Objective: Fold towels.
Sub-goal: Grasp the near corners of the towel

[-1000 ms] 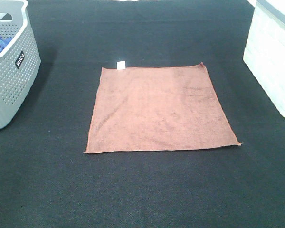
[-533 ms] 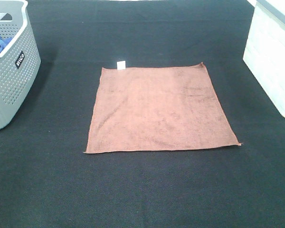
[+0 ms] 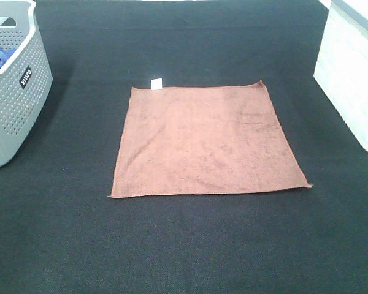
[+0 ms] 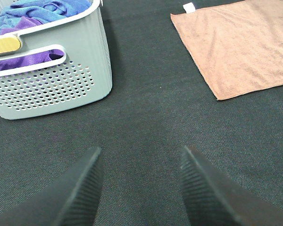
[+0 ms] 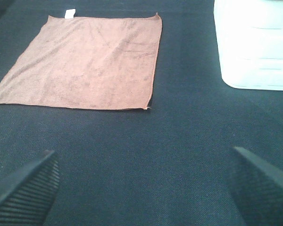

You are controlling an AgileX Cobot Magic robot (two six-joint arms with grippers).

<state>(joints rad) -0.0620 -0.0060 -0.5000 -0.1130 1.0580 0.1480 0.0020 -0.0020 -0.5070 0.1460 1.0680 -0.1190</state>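
The reddish-brown towel (image 3: 205, 141) lies spread flat and unfolded on the dark counter (image 3: 190, 251), well apart from the grey basket (image 3: 18, 104) and on the same side as its label. It is close to square, so no long axis stands out. One pair of edges runs across the counter and the other runs away from the camera. Its small white tag (image 3: 156, 83) sticks out at the far corner, the one nearer the basket.

The left hand (image 4: 141, 188) hangs well above bare counter, just out from the basket's perforated wall. Its two dark ribbed fingers (image 4: 80, 188) are moderately apart and hold nothing. The right hand (image 5: 141, 188) is beyond the towel from the basket, also over bare counter, spread very wide and empty.

A black label on the basket carries white letters turned sideways, too small to read with certainty. Blue and purple cloths (image 4: 37, 14) are heaped inside it.
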